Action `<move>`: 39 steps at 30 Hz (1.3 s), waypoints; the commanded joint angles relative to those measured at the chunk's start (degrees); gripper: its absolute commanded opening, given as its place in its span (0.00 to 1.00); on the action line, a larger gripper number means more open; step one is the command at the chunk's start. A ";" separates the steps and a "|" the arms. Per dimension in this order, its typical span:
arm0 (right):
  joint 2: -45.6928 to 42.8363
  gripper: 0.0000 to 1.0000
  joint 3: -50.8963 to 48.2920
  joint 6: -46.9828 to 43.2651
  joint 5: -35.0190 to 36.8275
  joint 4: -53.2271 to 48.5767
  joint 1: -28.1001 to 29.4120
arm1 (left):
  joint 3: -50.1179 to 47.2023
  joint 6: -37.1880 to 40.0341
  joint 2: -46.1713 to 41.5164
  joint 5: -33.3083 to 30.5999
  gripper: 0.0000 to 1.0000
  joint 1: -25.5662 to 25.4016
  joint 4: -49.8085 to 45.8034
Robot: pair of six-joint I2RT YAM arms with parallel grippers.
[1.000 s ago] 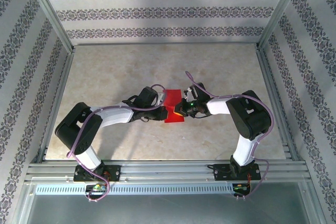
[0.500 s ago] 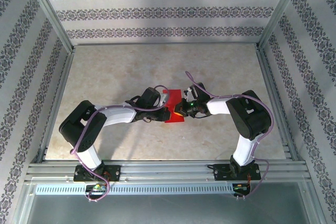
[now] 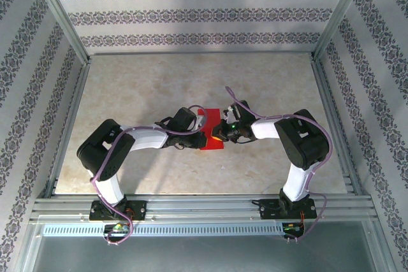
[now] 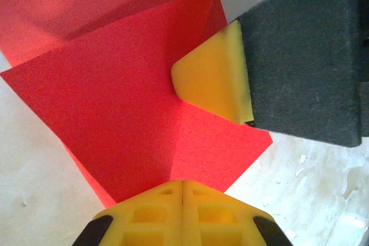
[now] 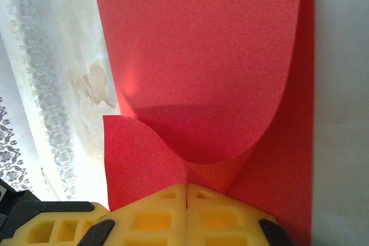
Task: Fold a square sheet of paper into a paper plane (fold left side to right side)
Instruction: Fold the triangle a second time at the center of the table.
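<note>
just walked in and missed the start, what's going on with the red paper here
Two robot arms are folding a red square sheet of paper in the middle of the table. The left hand and the right hand are each pinched shut on the sheet, close to each other. Part of the paper curls up and over the rest, so a fold is begun but not pressed flat.

The top external camera looked down from above and behind; both wrist cameras sat very close — all shared the square sheet of paper (image 3: 211,143).
</note>
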 commanded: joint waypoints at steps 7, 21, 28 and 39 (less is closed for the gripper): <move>2.54 0.00 -1.40 -1.76 2.59 -3.17 -0.14 | 1.96 -0.11 1.52 -0.49 0.01 -0.32 -1.07; 2.68 0.00 -1.31 -1.77 2.41 -3.34 -0.14 | 1.96 -0.02 2.03 -0.80 0.01 -0.15 -1.97; 2.77 0.00 -1.22 -1.77 2.32 -3.34 -0.14 | 2.15 -0.11 2.82 -0.41 0.01 0.20 -2.42; 1.38 0.00 -0.47 -1.80 1.14 -3.08 -0.38 | 2.13 -0.11 3.53 -0.17 0.01 0.29 -3.23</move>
